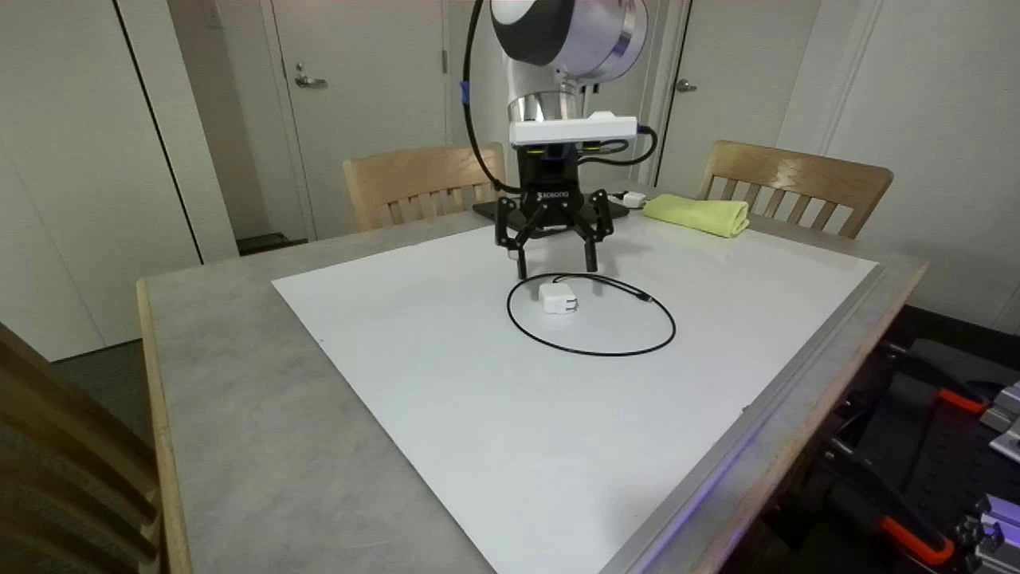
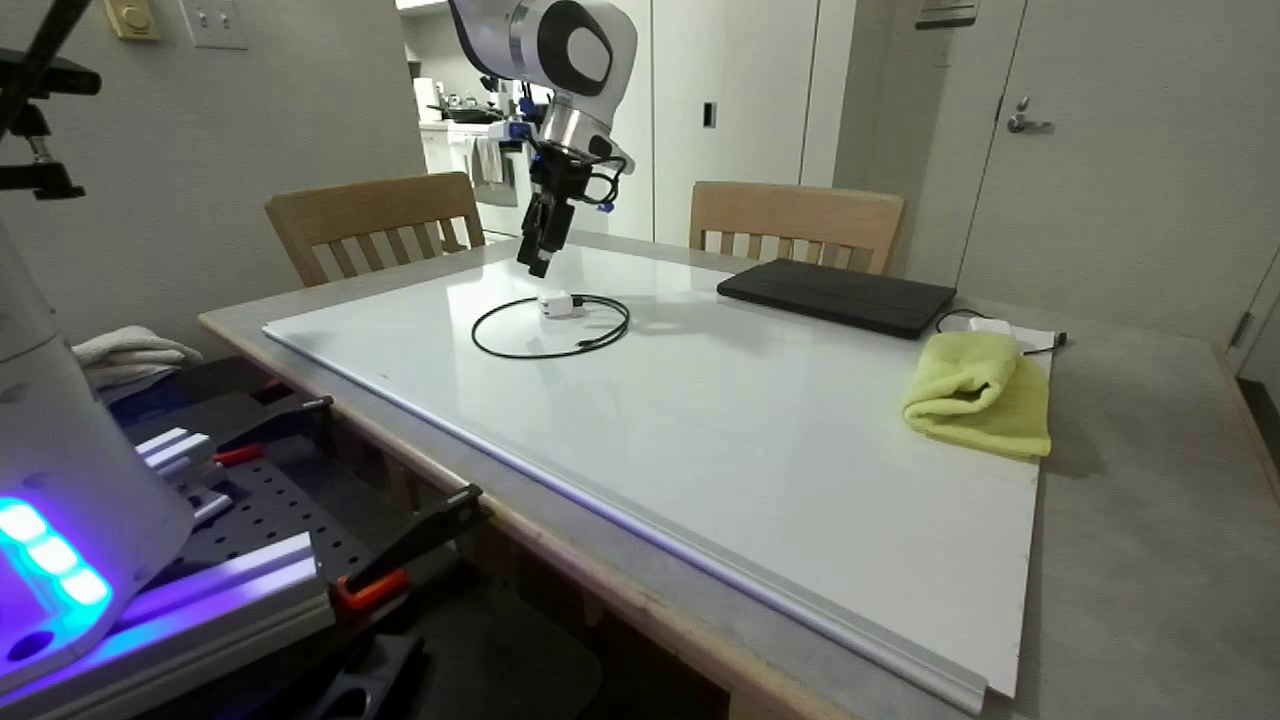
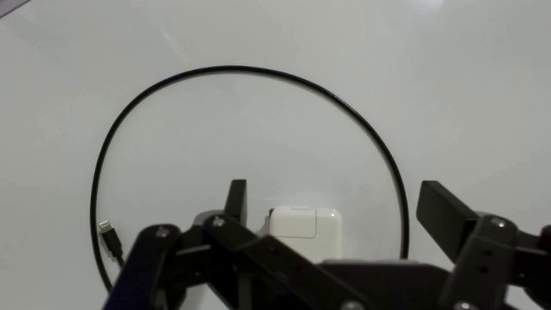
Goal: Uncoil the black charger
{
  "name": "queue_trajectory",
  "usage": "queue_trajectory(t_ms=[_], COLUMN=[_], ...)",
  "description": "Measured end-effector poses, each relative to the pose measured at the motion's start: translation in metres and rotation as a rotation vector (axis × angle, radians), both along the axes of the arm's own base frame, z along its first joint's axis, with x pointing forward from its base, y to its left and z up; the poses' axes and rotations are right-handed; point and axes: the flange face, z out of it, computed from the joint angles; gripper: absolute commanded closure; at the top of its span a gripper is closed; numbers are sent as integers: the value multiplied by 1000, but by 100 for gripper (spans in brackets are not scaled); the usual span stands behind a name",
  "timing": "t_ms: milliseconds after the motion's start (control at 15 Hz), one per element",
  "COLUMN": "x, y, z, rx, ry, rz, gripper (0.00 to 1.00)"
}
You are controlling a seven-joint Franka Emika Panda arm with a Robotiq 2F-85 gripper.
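Note:
The charger's thin black cable (image 1: 594, 354) lies on the white board in a wide round loop, seen in both exterior views. Its small metal-tipped plug end (image 3: 111, 241) rests just inside the loop in the wrist view. A white adapter block (image 2: 558, 304) sits inside the loop, where the cable appears to meet it. My gripper (image 1: 556, 269) hangs above the board near the loop, pointing down. Its fingers are wide apart with nothing gripped. In the wrist view, the adapter and one side of the cable show between the fingertips (image 3: 236, 198); the gripper body hides the loop's lower part.
The white board (image 2: 760, 450) covers much of the table. On it are a flat black rectangular pad (image 2: 838, 295), a folded yellow cloth (image 2: 980, 395) and another white adapter (image 1: 633, 199) with a black cord. Wooden chairs (image 1: 797, 179) stand around the table edges.

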Motion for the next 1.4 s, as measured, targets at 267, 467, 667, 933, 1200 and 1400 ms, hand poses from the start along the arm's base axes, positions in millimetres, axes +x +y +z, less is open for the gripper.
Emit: queue_trajectory(t_ms=[267,467,667,933,1200,1400], x=[-2,-1,-3,-7,-9,-9], y=[-4,-13,-20,-23,-23,-21], z=[-7,-8,-12,-20,-23,-23], rx=[0,-8,-11,4,19,17], ry=[13,15,18,6,-7,-12], rz=[-13,-27,-41,-74,-69,-64], gripper=[0,0,0,0,0,0])
